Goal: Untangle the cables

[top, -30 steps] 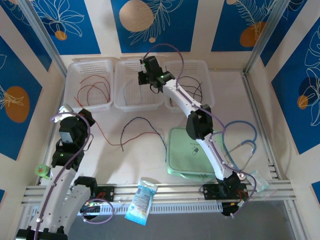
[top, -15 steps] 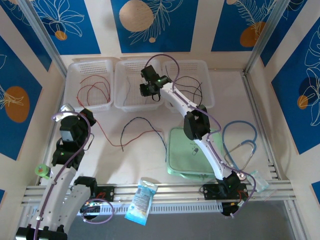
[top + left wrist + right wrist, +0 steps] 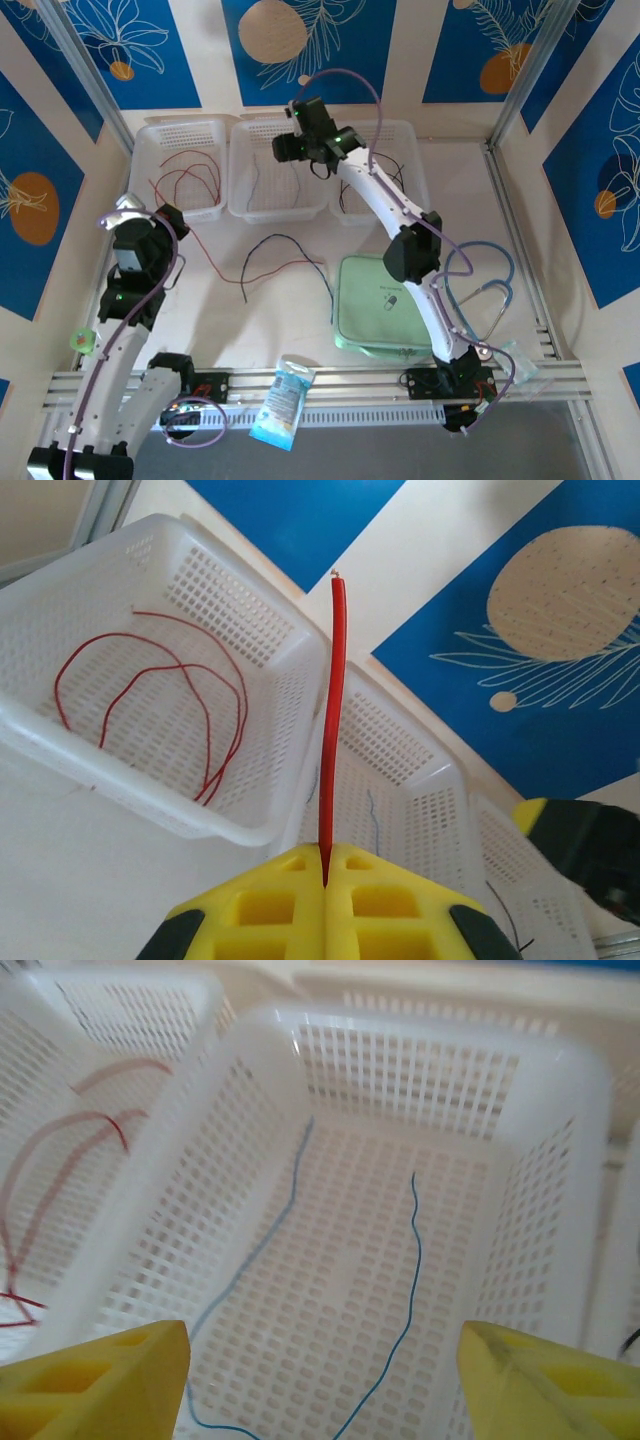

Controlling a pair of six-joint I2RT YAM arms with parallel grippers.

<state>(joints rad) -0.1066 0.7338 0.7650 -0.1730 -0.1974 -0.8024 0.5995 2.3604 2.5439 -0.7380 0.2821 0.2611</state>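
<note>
Blue panels printed with leaves and gold discs wall in a pale table, with the arm bases at its 6 o'clock edge. The left gripper has its yellow fingers pressed together on a red cable. In the left wrist view the cable rises from between them straight toward 12 o'clock and ends in a bare tip in front of the wall. The rest of this cable trails over the table toward the centre, where it crosses a dark cable that lies in an arch. Beyond the held cable, at 10 o'clock in the wrist view, the left basket holds looped red cables. The right gripper hangs above the middle basket with its yellow fingers wide apart and nothing between them. Below it two blue-grey cables lie loose on the perforated floor, running roughly from 12 to 6 o'clock. In the top view the three white baskets stand in a row along the table's 12 o'clock edge, and the right basket contains black cables. A green tray lies at about 4 o'clock, a light-blue cord curls at its 3 o'clock side, and a packet rests on the rail at 6 o'clock.
</note>
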